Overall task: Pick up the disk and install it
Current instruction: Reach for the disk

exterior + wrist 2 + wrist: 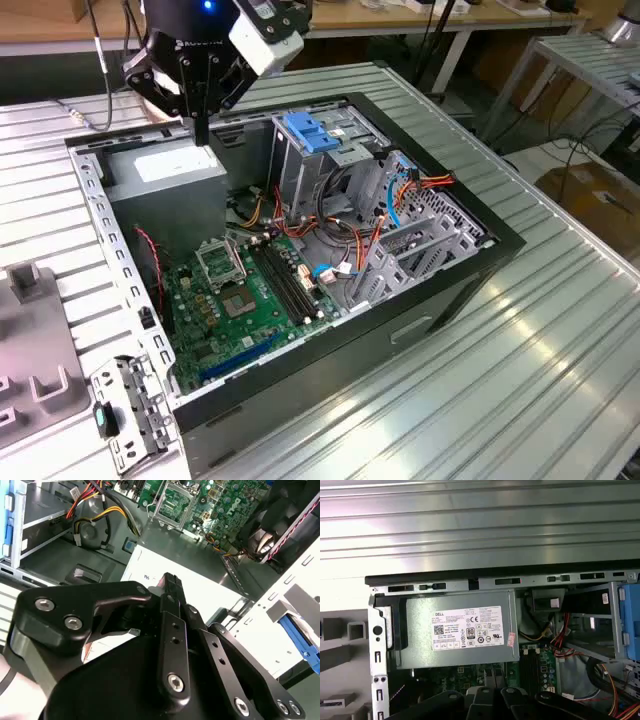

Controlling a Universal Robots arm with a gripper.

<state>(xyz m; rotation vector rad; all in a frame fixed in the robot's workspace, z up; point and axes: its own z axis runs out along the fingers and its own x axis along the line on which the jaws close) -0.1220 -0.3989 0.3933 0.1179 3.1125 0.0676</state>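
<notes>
My gripper [201, 135] hangs at the back of the open computer case [470, 215], its tips just above the grey power supply [170, 170]. The fingers are pressed together into one narrow black tip, shut on nothing. In the second wrist view the gripper [172, 582] points at the power supply's white label [205, 587]. Outside the case's perforated side wall, a bright blue rail that I take for the disk's edge [299, 636] lies by a grey holder [289, 611]; its black body is out of view.
A light-blue ribbed bracket [310, 132] tops the metal drive cage [330, 165]. The green motherboard [240, 295] lies on the case floor, with orange, red and blue cables [385, 225] beside it. A grey fixture [35, 350] and a metal bracket [130, 410] sit on the exterior view's left.
</notes>
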